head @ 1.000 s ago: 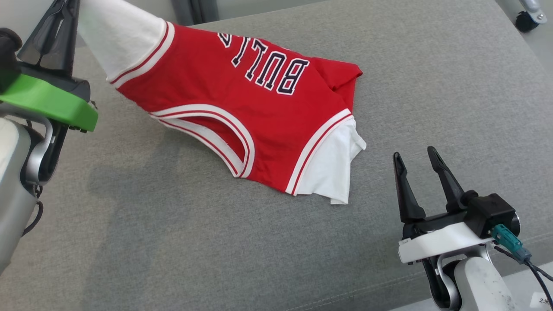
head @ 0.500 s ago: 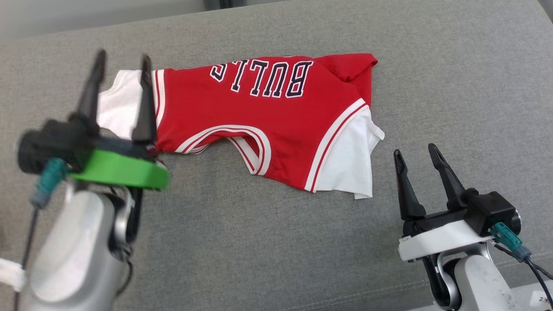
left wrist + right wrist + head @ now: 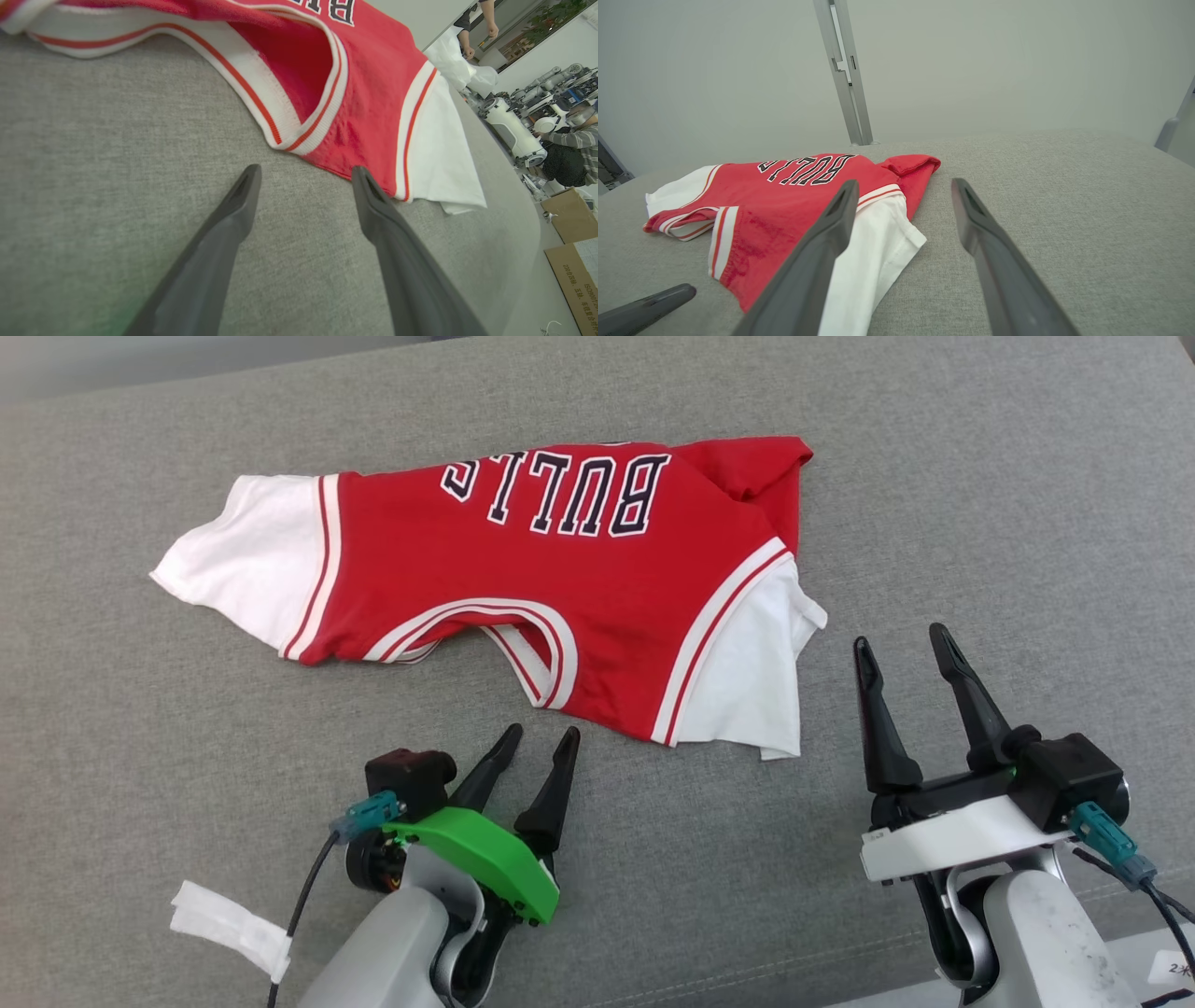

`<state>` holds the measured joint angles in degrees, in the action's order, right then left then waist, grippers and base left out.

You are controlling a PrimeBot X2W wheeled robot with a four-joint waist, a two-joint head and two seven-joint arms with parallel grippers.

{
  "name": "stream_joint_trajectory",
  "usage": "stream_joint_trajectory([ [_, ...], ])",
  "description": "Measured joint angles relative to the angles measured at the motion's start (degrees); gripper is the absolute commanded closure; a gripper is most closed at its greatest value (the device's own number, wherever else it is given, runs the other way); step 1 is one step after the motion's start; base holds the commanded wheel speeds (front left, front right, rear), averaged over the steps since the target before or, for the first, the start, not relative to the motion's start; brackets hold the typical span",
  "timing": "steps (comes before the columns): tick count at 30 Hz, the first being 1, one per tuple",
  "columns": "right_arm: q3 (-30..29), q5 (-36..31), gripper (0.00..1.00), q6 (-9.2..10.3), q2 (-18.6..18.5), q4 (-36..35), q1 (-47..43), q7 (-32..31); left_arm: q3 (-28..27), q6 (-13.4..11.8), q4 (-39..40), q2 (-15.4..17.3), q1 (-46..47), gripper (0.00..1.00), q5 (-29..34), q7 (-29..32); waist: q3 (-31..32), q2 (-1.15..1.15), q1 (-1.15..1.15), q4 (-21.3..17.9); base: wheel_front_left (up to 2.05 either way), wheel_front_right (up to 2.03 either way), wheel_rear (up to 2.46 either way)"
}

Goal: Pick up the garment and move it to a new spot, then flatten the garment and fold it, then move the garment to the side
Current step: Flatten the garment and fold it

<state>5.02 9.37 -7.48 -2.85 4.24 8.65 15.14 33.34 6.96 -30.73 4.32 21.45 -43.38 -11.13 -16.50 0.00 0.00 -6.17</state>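
The garment is a red jersey with white sleeves and dark BULLS lettering, lying loosely spread on the grey cushion. Its red lower hem is bunched at the far right corner. My left gripper stands open just in front of the neckline, nothing between its fingers. In the left wrist view the garment lies just beyond the fingertips of my left gripper. My right gripper is open and empty to the right of the white sleeve. In the right wrist view my right gripper points past the garment.
A white strip of tape hangs on the left arm's cable. Cardboard boxes, other robots and a person lie beyond the cushion's right edge. A metal post rises behind the cushion against a pale wall.
My left gripper let go of the white sleeve and opened, then drew back toward me to the front of the neckline. The garment now lies flat on the cushion. The head view shifted.
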Motion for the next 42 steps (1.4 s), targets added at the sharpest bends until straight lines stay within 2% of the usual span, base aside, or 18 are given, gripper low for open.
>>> stream_joint_trajectory([
  [4,-0.37,0.0,0.0,0.0,0.01,-0.23,0.33,0.0,1.33,0.09,-6.58,-0.85,4.33,0.0,-1.09,0.33,-0.85,0.0,0.0,-1.11,0.0,0.0,0.0],
  [9,-0.41,0.48,0.0,-0.01,0.0,-0.73,0.85,0.0,1.77,0.15,-10.49,-1.26,8.39,0.0,-6.46,-0.87,-1.93,0.0,0.0,-2.66,0.0,0.0,0.0],
  [10,-0.37,0.58,0.0,0.0,0.0,-0.76,0.86,0.0,2.61,0.13,-10.53,-1.01,8.92,0.63,-7.11,-0.89,-2.08,0.0,0.0,-2.93,0.0,0.0,0.0],
  [11,-0.32,0.65,0.0,-0.01,0.0,-0.75,0.88,0.0,3.77,0.1,-10.31,-0.74,9.35,1.0,-7.65,-1.04,-2.19,0.0,0.0,-3.18,0.0,0.0,0.0],
  [18,-0.79,1.57,0.0,0.0,0.0,-0.42,0.9,0.0,11.81,0.34,-3.31,0.09,11.16,1.0,-9.98,-2.0,-1.32,0.0,0.0,-3.82,0.0,0.0,0.0],
  [20,-0.26,2.49,0.0,0.0,0.01,-0.04,0.73,0.0,14.36,0.35,5.43,3.63,20.26,1.0,-8.77,-0.11,0.0,0.0,0.0,-3.68,0.0,0.0,0.0],
  [22,0.31,3.35,0.0,0.0,0.0,0.26,0.74,0.0,13.39,0.35,9.1,4.57,26.71,1.0,-8.21,3.32,0.73,0.0,0.0,-3.97,0.0,0.0,0.0],
  [27,1.3,4.39,0.0,-0.01,0.02,0.58,0.77,0.0,10.63,-0.93,13.47,4.2,40.07,1.0,-7.83,8.91,1.2,0.0,0.0,-5.43,0.0,0.0,0.0],
  [35,0.49,5.03,0.0,0.0,-0.01,1.16,-0.14,0.0,5.47,-2.7,13.39,1.25,58.05,1.0,-6.52,9.53,2.31,0.0,0.0,-7.42,0.0,0.0,0.0],
  [39,-0.57,5.31,0.0,0.0,0.0,1.05,-0.51,0.0,3.94,-2.77,13.9,1.26,56.43,1.0,-10.07,10.29,3.01,0.0,0.0,-7.4,0.0,0.0,0.0],
  [42,-1.41,5.58,0.0,0.0,0.01,1.13,-1.32,0.0,3.53,-3.14,16.56,4.43,47.41,1.0,-13.7,11.88,3.19,0.0,0.0,-6.82,0.0,0.0,0.0],
])
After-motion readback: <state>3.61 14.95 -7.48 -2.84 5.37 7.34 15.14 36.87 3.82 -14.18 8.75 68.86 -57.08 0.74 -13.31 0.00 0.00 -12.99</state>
